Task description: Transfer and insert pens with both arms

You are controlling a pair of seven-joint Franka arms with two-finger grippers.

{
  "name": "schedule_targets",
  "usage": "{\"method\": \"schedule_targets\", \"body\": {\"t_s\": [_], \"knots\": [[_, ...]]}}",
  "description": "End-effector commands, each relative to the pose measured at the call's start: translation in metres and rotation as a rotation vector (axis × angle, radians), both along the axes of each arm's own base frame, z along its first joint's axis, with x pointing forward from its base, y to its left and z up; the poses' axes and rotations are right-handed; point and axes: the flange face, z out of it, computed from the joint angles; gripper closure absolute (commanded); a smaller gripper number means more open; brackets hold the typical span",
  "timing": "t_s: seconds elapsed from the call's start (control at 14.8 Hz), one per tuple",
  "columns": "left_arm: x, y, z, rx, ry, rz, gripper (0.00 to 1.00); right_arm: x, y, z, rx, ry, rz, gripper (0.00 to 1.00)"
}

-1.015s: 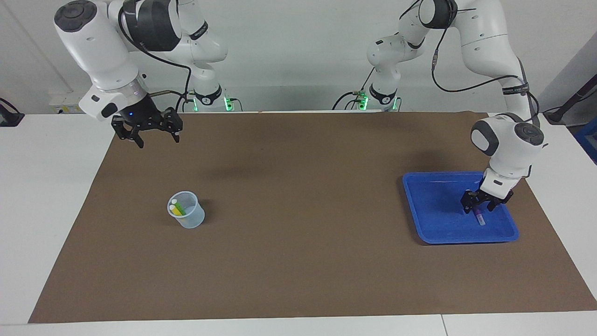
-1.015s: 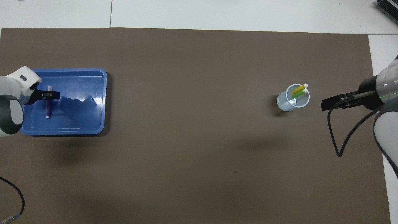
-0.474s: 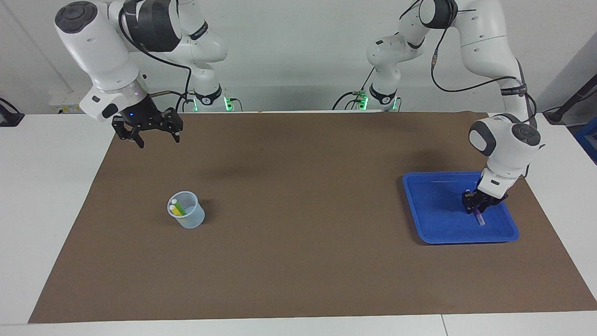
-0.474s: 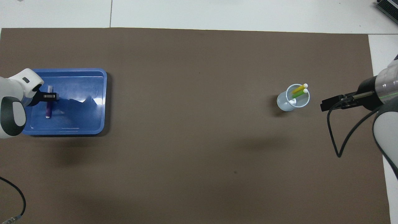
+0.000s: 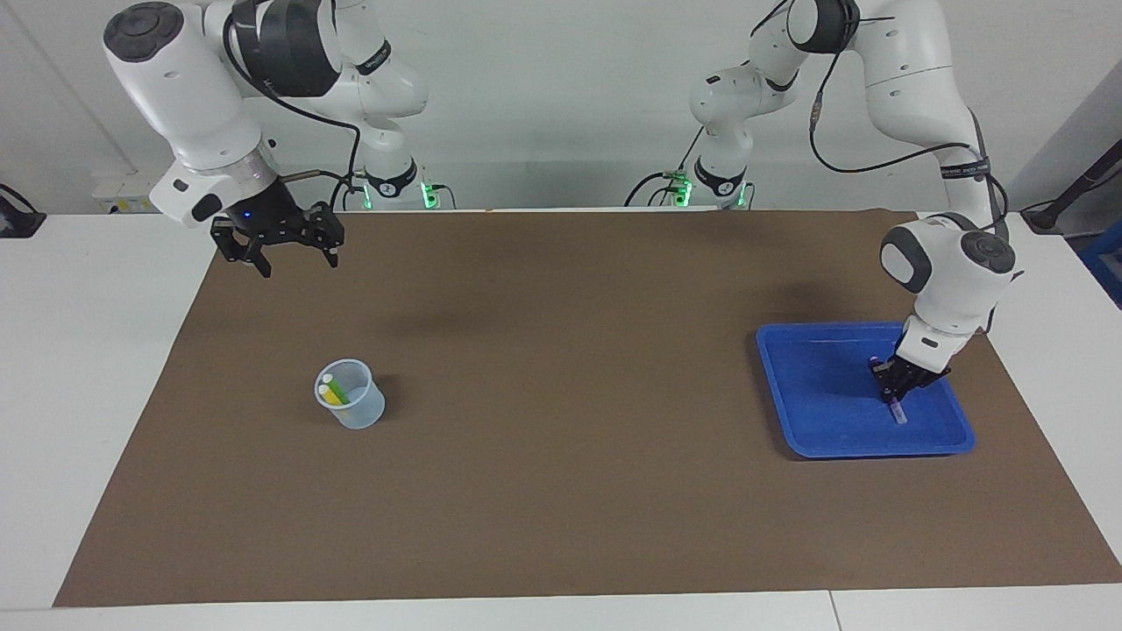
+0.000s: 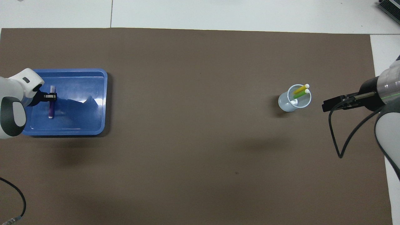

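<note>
The left tool (image 5: pixel 896 393) grips the purple marker-like pen (image 6: pixel 50 108) in the blue plastic tray (image 5: pixel 815 421) for transfer; the right tool (image 5: pixel 295 256) waits open above the worktop (image 5: pixel 561 456).

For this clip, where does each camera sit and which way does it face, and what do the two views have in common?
Facing view: high across the table, looking at the robots; both whole arms show, right tool raised and open, left tool shut on the purple pen in the blue tray.
Overhead view: high above the robots' end, looking steeply down and forward; only the wrists and tools show at its side edges.
Shared: tray, purple pen, and the clear cup holding the yellow pen and green pen, half a turn apart.
</note>
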Motion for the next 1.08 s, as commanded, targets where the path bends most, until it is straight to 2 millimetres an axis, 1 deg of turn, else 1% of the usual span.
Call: {"method": "schedule_targets", "body": {"t_s": [0.0, 0.07, 0.14, 0.34, 0.41, 0.47, 0.54, 0.61, 0.74, 0.88, 0.95, 1.01], "knots": [[0.015, 0.001, 0.019, -0.021, 0.027, 0.018, 1.00, -0.010, 0.003, 0.001, -0.019, -0.002, -0.017, 0.00], [0.022, -0.002, 0.025, -0.061, 0.030, 0.044, 1.00, -0.011, 0.002, -0.002, -0.019, 0.001, -0.017, 0.00], [0.027, -0.009, 0.032, -0.106, 0.023, 0.071, 1.00, -0.011, 0.003, -0.002, -0.019, 0.001, -0.017, 0.00], [0.029, -0.018, 0.046, -0.245, 0.000, 0.232, 1.00, -0.013, 0.004, -0.003, -0.018, 0.009, -0.014, 0.00], [0.029, -0.026, 0.052, -0.265, 0.009, 0.296, 1.00, -0.014, 0.004, -0.006, -0.018, 0.010, -0.014, 0.00], [0.030, -0.043, 0.061, -0.278, 0.008, 0.353, 1.00, -0.015, 0.004, -0.007, -0.018, 0.009, -0.015, 0.00], [0.030, -0.052, 0.070, -0.291, 0.006, 0.419, 1.00, -0.014, 0.004, -0.006, -0.017, 0.007, -0.016, 0.00], [0.029, -0.066, 0.080, -0.303, 0.018, 0.464, 1.00, -0.015, 0.003, -0.006, -0.016, 0.012, -0.019, 0.00], [0.022, -0.094, 0.097, -0.347, 0.073, 0.590, 1.00, -0.014, 0.005, -0.006, -0.013, 0.006, -0.027, 0.00], [0.014, -0.120, 0.112, -0.373, 0.115, 0.666, 1.00, -0.016, 0.015, -0.008, -0.013, -0.002, -0.008, 0.00], [0.010, -0.133, 0.118, -0.392, 0.139, 0.715, 1.00, -0.018, 0.016, -0.008, -0.013, 0.001, 0.006, 0.00], [0.008, -0.150, 0.125, -0.420, 0.155, 0.763, 1.00, -0.018, 0.015, -0.009, -0.008, 0.008, 0.028, 0.00]]}}
